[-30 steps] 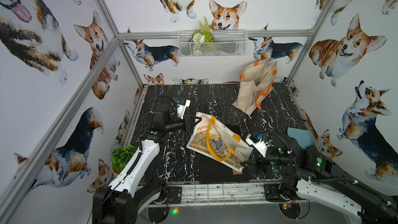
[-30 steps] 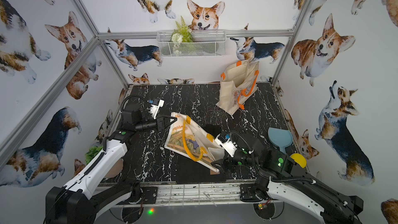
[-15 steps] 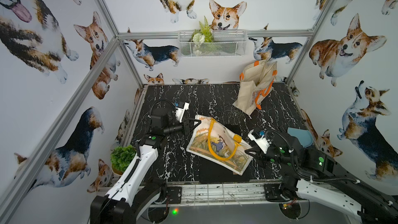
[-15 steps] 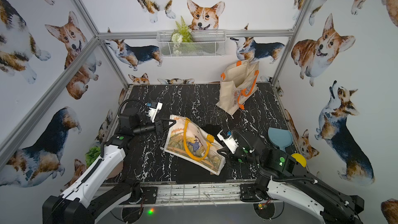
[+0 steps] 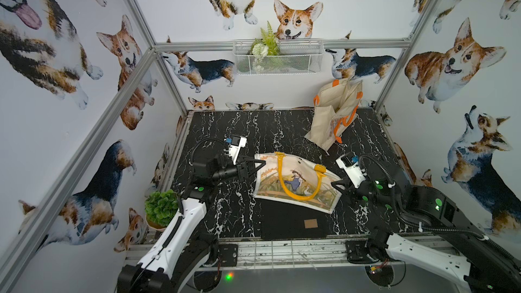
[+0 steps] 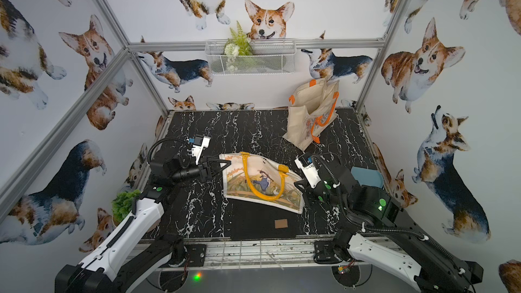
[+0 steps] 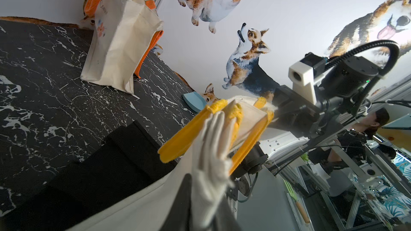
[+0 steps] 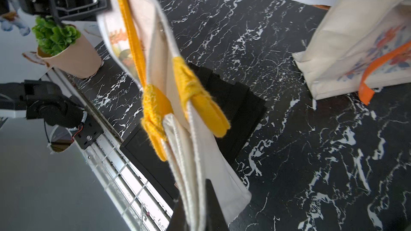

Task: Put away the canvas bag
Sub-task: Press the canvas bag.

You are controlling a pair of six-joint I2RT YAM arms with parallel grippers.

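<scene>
The canvas bag (image 5: 298, 190), cream with a printed picture of a girl and yellow handles (image 5: 282, 181), hangs stretched above the black marble table (image 5: 225, 125) in both top views. At the bag's left top corner my left gripper (image 5: 260, 163) is shut on the fabric. The right edge of the bag is pinched in my right gripper (image 5: 337, 186), also shut. The left wrist view has the bag's cloth (image 7: 211, 152) bunched between the dark fingers of the left gripper (image 7: 206, 196). In the right wrist view the bag's folded rim (image 8: 189, 174) runs into the right gripper (image 8: 195, 207).
A second cream bag with orange handles (image 5: 335, 114) stands open at the back right. A white wire basket (image 5: 277, 57) hangs on the back wall. A potted plant (image 5: 160, 207) sits at the left edge, a black mat (image 5: 293, 224) lies under the bag, and a blue object (image 6: 366, 177) lies at the right.
My right gripper moved from the bag's low front corner to its right edge and shut on it. The bag went from slanted and sagging to stretched flat between both grippers.
</scene>
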